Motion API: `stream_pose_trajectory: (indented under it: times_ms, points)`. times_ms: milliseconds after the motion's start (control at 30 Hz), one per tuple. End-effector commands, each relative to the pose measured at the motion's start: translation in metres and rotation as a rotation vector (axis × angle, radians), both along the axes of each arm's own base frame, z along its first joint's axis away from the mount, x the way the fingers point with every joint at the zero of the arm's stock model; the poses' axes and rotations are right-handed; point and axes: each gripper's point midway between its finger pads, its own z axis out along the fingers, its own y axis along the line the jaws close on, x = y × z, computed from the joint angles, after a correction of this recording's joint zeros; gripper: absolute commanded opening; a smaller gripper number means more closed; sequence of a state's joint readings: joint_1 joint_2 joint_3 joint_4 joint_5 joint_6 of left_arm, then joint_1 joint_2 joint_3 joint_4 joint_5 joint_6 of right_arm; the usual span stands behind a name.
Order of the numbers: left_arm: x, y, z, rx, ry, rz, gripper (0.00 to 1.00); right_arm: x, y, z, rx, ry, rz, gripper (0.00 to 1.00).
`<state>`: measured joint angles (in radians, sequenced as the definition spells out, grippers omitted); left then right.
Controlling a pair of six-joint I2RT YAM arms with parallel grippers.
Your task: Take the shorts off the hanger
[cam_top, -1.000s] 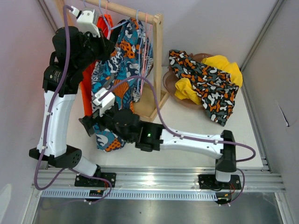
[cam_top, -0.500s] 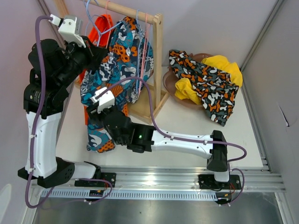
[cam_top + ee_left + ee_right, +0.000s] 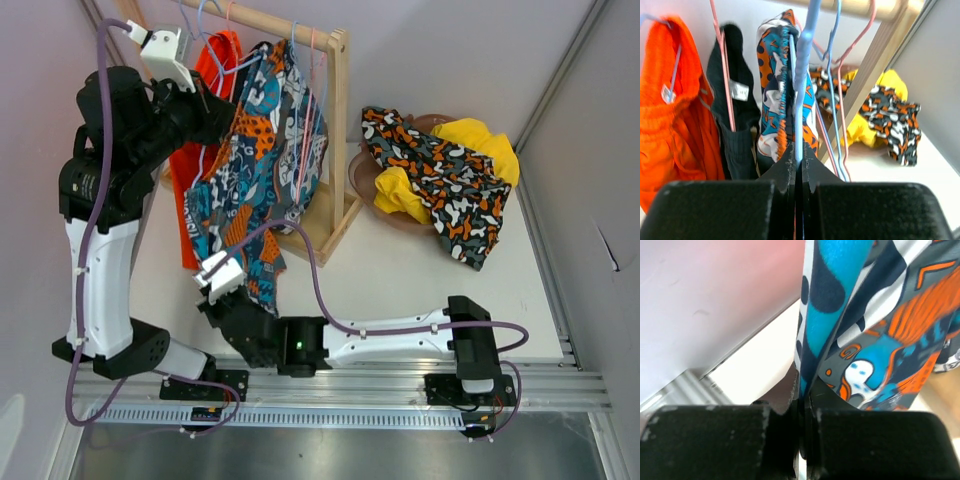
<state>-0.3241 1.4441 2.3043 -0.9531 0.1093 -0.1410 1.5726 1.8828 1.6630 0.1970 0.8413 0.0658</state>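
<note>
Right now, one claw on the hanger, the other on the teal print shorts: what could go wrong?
The right claw pinches only a thin edge of the teal print shorts; a pull may slip it off. The left claw holds the blue hanger close beside the pink hanger and black shorts, which could snag. A hard tug might tip the wooden rack.

Open table (image 3: 400, 265) right of rack (image 3: 341, 120) — hangers (image 3: 801, 60) crowded along it
</note>
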Motion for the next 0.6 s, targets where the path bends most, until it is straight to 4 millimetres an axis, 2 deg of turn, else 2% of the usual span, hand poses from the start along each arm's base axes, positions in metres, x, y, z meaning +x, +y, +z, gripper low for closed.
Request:
stream_pose_trajectory:
  times_ms: [0,67,200,300,367,433,467,533,567]
  points:
    - [-0.006,0.007,0.075,-0.083,-0.241,0.013,0.0,-0.051,0.004,-0.061,-0.066,0.127,0.068,0.0]
    - [-0.001,0.006,0.072,-0.084,-0.231,0.016,0.0,-0.061,0.004,-0.085,-0.097,0.155,0.076,0.0]
    - [-0.002,0.003,0.062,-0.083,-0.207,0.0,0.0,-0.06,0.009,-0.095,-0.095,0.175,0.094,0.0]
    - [-0.007,0.013,0.078,-0.082,-0.255,0.036,0.0,-0.067,0.022,-0.107,-0.091,0.209,0.145,0.0]
    - [-0.013,0.012,0.082,-0.101,-0.256,0.018,0.0,-0.069,0.024,-0.119,-0.097,0.226,0.136,0.0]
    - [-0.017,0.007,0.072,-0.106,-0.23,-0.013,0.0,-0.061,0.022,-0.117,-0.084,0.223,0.105,0.0]
    - [-0.014,0.005,0.059,-0.105,-0.19,-0.017,0.0,-0.053,0.019,-0.111,-0.08,0.206,0.077,0.0]
    - [-0.026,0.005,0.04,-0.106,-0.14,-0.031,0.0,-0.026,0.009,-0.087,-0.06,0.156,0.027,0.0]
    - [-0.024,0.002,0.017,-0.105,-0.082,-0.038,0.0,-0.015,0.006,-0.072,-0.033,0.135,0.007,0.0]
